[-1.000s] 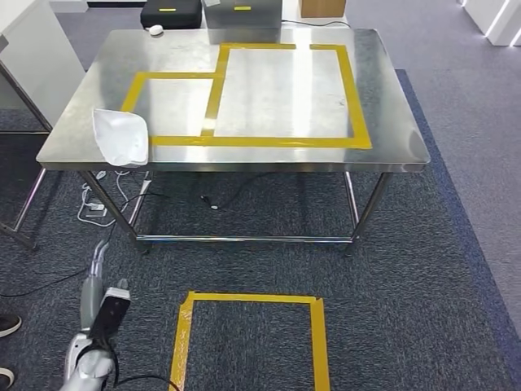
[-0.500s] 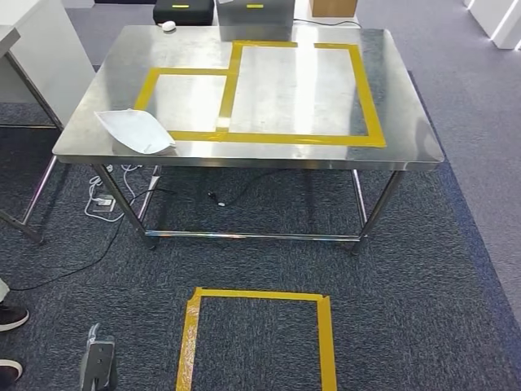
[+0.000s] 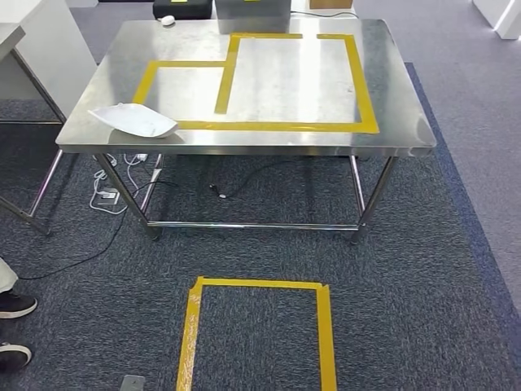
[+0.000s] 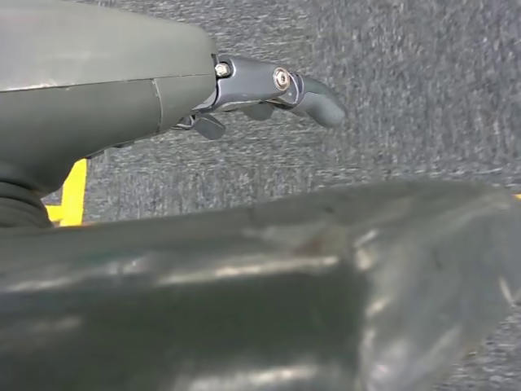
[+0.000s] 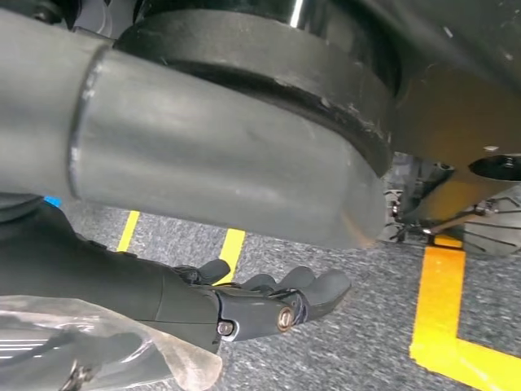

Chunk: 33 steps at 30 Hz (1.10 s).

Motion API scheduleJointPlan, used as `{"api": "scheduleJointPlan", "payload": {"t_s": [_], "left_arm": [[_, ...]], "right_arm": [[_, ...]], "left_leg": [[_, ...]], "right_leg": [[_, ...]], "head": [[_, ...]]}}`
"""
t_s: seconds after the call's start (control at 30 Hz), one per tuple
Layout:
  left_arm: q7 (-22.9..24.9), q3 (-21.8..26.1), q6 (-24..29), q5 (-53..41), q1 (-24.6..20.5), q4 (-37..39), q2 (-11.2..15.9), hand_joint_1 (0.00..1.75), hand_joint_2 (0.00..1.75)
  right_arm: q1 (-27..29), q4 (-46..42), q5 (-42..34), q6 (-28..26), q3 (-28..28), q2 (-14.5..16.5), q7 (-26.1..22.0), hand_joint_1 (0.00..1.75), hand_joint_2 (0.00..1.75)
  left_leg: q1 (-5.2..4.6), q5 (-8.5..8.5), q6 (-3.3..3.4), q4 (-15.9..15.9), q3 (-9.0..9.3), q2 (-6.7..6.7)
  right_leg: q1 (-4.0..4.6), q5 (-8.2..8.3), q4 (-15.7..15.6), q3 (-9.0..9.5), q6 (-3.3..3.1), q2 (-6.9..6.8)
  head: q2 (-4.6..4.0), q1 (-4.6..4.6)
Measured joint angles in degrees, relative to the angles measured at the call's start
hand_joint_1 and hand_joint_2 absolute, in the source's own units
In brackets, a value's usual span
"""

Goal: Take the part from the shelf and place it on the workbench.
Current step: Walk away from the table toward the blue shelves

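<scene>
Head view gives me the steel desk (image 3: pixel 80 134) ahead, standing on dark carpet (image 3: pixel 430 269), with yellow tape outlines (image 3: pixel 362 98) marking two adjoining rectangles on its top. I see the part (image 3: pixel 132 120), a white, shallow, pointed piece, lying on the desk's near left corner, over the near left corner of the left taped rectangle and close to the front edge. At the far edge I can make out a black case (image 3: pixel 181 8), a grey box (image 3: pixel 251 12) and a small white object (image 3: pixel 166 20). Cables (image 3: pixel 114 191) lie on the floor under the desk's left end, a yellow tape square (image 3: pixel 258 326) is marked on the carpet nearer to me, and a person's shoes (image 3: pixel 15 330) stand at the left edge. Left wrist view shows me the left hand (image 4: pixel 270 90) over the carpet, its dark fingers (image 4: pixel 317 102) stretched out and loosely apart, holding nothing. Right wrist view shows me the right hand (image 5: pixel 264 305) above carpet with yellow tape lines (image 5: pixel 440 326), its fingers (image 5: pixel 319 289) lightly curved side by side, with nothing in them that I can see; some clear plastic wrap (image 5: pixel 92 342) sits around the wrist cover.
</scene>
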Motion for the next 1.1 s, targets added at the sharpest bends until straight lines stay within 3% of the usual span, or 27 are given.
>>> {"api": "scheduleJointPlan", "payload": {"t_s": [0.07, 0.13, 0.17, 0.23, 0.3, 0.33, 0.37, 0.4, 0.47, 0.53, 0.57, 0.6, 0.67, 0.7, 0.73, 0.8, 0.83, 0.87, 0.9, 0.93, 1.0, 1.03, 1.1], "left_arm": [[0.76, -0.11, -0.03, -0.57, -0.31, 0.56, -0.07, 0.0, 0.0], [1.82, -0.42, -0.16, -1.3, -0.35, 1.09, -0.12, 0.0, 0.0], [2.28, -0.61, -0.25, -1.64, -0.36, 1.31, -0.12, 0.0, 0.0], [2.68, -0.88, -0.46, -1.95, -0.44, 1.58, -0.15, 0.0, 0.0], [2.73, -0.96, -0.61, -2.02, -0.48, 1.8, -0.27, 0.0, 0.0], [2.73, -0.97, -0.64, -2.03, -0.47, 1.93, -0.33, 0.0, 0.0], [2.74, -0.97, -0.64, -2.03, -0.46, 2.05, -0.36, 0.0, 0.0], [2.74, -0.97, -0.63, -2.03, -0.46, 2.16, -0.36, 0.0, 0.0], [2.75, -0.98, -0.63, -2.03, -0.48, 2.32, -0.38, 0.0, 0.0], [2.85, -1.02, -0.65, -2.14, -0.46, 2.39, -0.43, 0.0, 0.0], [3.1, -1.05, -0.65, -2.35, -0.46, 2.45, -0.46, 0.0, 0.0], [3.47, -1.15, -0.64, -2.71, -0.49, 2.5, -0.48, 0.0, 0.0], [4.43, -1.54, -0.59, -3.65, -0.49, 2.68, -0.5, 0.0, 0.0], [4.89, -1.81, -0.58, -4.01, -0.43, 2.79, -0.51, 0.0, 0.0], [5.3, -2.06, -0.61, -4.23, -0.32, 2.89, -0.54, 0.0, 0.0], [5.85, -2.35, -0.7, -4.33, -0.18, 3.05, -0.57, 0.0, 0.0], [6.04, -2.41, -0.78, -4.32, -0.15, 3.09, -0.59, 0.0, 0.0], [6.22, -2.45, -0.86, -4.32, -0.15, 3.11, -0.6, 0.0, 0.0], [6.45, -2.49, -1.02, -4.34, -0.15, 3.13, -0.6, 0.0, 0.0], [6.68, -2.52, -1.19, -4.37, -0.15, 3.13, -0.6, 0.0, 0.0], [6.9, -2.57, -1.51, -4.51, -0.2, 3.13, -0.6, 0.0, 0.0], [6.92, -2.61, -1.6, -4.66, -0.26, 3.13, -0.6, 0.0, 0.0], [6.93, -2.73, -1.65, -5.01, -0.35, 3.13, -0.6, 0.0, 0.0]], "right_arm": [[-0.04, -0.01, 0.05, 0.13, 0.0, 0.05, 0.04, 0.0, 0.0], [-0.05, -0.01, 0.07, 0.22, 0.0, 0.14, 0.15, 0.0, 0.0], [-0.03, 0.0, 0.07, 0.23, 0.0, 0.18, 0.21, 0.0, 0.0], [0.0, 0.01, 0.05, 0.23, 0.0, 0.2, 0.33, 0.0, 0.0], [-0.01, 0.01, 0.05, 0.22, 0.0, 0.2, 0.39, 0.0, 0.0], [-0.01, 0.01, 0.05, 0.22, 0.0, 0.2, 0.4, 0.0, 0.0], [0.0, 0.01, 0.05, 0.22, 0.0, 0.2, 0.4, 0.0, 0.0], [0.01, 0.01, 0.05, 0.22, 0.0, 0.2, 0.4, 0.0, 0.0], [-0.03, 0.0, 0.05, 0.22, 0.0, 0.2, 0.4, 0.0, 0.0], [-0.22, -0.02, 0.03, 0.23, 0.0, 0.2, 0.4, 0.0, 0.0], [-0.31, -0.03, 0.0, 0.25, 0.0, 0.2, 0.43, 0.0, 0.0], [-0.36, -0.02, -0.02, 0.28, 0.0, 0.2, 0.5, 0.0, 0.0], [-0.37, 0.0, -0.06, 0.37, 0.0, 0.24, 0.76, 0.0, 0.0], [-0.38, 0.01, -0.06, 0.41, -0.01, 0.26, 0.9, 0.0, 0.0], [-0.38, 0.02, -0.07, 0.44, -0.01, 0.3, 1.03, 0.0, 0.0], [-0.3, 0.03, -0.04, 0.43, -0.02, 0.32, 1.14, 0.0, 0.0], [-0.23, 0.03, 0.01, 0.42, -0.02, 0.33, 1.15, 0.0, 0.0], [-0.18, 0.03, 0.12, 0.42, -0.02, 0.33, 1.15, 0.0, 0.0], [-0.16, 0.03, 0.32, 0.44, -0.02, 0.33, 1.19, 0.0, 0.0], [-0.17, 0.03, 0.56, 0.53, -0.02, 0.33, 1.28, 0.0, 0.0], [-0.18, 0.03, 1.02, 0.9, -0.01, 0.33, 1.53, 0.0, 0.0], [-0.2, 0.03, 1.15, 1.08, 0.01, 0.35, 1.63, 0.0, 0.0], [-0.24, 0.03, 1.25, 1.19, 0.02, 0.38, 1.64, 0.0, 0.0]], "left_leg": [[-0.33, 0.94, 0.56, -3.52, 1.88, -0.08], [-0.61, 1.82, 1.43, -3.32, 1.41, -0.09], [-0.62, 2.39, 1.93, -3.42, 1.09, 0.03], [-0.56, 3.78, 2.91, -3.72, -0.04, 0.24], [-0.74, 5.07, 3.35, -3.67, -1.71, 0.33], [-0.85, 5.73, 3.36, -3.61, -2.62, 0.35], [-0.93, 6.41, 3.34, -3.55, -3.56, 0.39], [-0.99, 7.05, 3.28, -3.48, -4.52, 0.42], [-1.01, 8.23, 3.03, -3.2, -6.19, 0.39], [-1.12, 9.07, 2.58, -2.65, -7.27, 0.32], [-1.12, 9.45, 2.28, -2.43, -7.49, 0.3], [-1.08, 9.83, 1.95, -2.32, -7.62, 0.32], [-0.9, 10.2, 1.21, -2.17, -7.91, 0.25], [-0.81, 9.1, 0.86, -1.46, -8.3, 0.21], [-0.7, 6.96, 0.53, 0.19, -8.88, 0.16], [-0.42, 0.81, 0.0, 6.76, -10.35, 0.16], [-0.3, -1.32, -0.21, 10.47, -10.85, 0.17], [-0.2, -2.16, -0.36, 13.19, -10.88, 0.17], [-0.11, -1.59, -0.45, 14.01, -10.1, 0.17], [-0.01, -0.13, -0.48, 12.5, -8.25, 0.17], [0.07, 2.24, -0.28, 4.55, -2.42, 0.17], [0.01, 2.39, -0.05, 0.53, 0.1, 0.16], [-0.26, 1.57, 0.52, -3.36, 2.02, 0.15]], "right_leg": [[-0.04, 0.78, 0.04, -0.22, 0.75, -0.07], [-0.26, 1.53, -0.16, -0.29, 1.48, -0.08], [-0.38, 1.15, 0.06, -0.52, 1.74, 0.01], [-0.46, -2.71, 3.26, -2.03, 2.13, 0.31], [-0.45, -8.59, 10.63, -4.26, 2.39, 0.55], [-0.44, -10.27, 14.22, -4.88, 2.46, 0.58], [-0.43, -10.61, 16.44, -4.76, 2.48, 0.59], [-0.42, -9.77, 16.65, -3.63, 2.43, 0.59], [-0.4, -7.05, 10.7, 1.97, 2.15, 0.62], [-0.28, -7.01, 1.49, 9.03, 1.76, 0.7], [-0.16, -7.59, -1.47, 11.01, 1.55, 0.74], [0.0, -8.02, -2.86, 11.78, 1.32, 0.75], [0.07, -7.38, -3.06, 10.86, 0.56, 0.52], [0.01, -6.8, -3.09, 10.34, 0.06, 0.36], [-0.08, -6.12, -3.17, 9.68, -0.35, 0.2], [-0.05, -4.85, -3.07, 8.18, -0.76, -0.03], [0.01, -4.26, -2.93, 7.52, -0.74, -0.16], [0.05, -3.7, -2.72, 6.8, -0.71, -0.3], [0.07, -3.19, -2.43, 6.02, -0.64, -0.4], [0.07, -2.72, -2.04, 5.2, -0.54, -0.45], [0.11, -2.0, -1.19, 3.5, -0.23, -0.45], [0.16, -1.74, -0.82, 2.89, 0.02, -0.44], [0.19, -1.2, -0.45, 2.21, 0.66, -0.44]], "head": [[0.0, 0.21], [0.0, 0.36], [0.0, 0.37], [0.0, 0.54], [0.0, 0.73], [0.0, 0.76], [0.0, 0.74], [0.0, 0.74], [0.0, 0.74], [0.0, 0.72], [0.0, 0.74], [0.0, 0.77], [0.0, 0.94], [0.0, 0.9], [0.0, 0.79], [0.0, 0.52], [0.0, 0.48], [0.0, 0.49], [0.0, 0.49], [0.0, 0.48], [0.0, 0.46], [0.0, 0.5], [0.0, 0.53]]}}
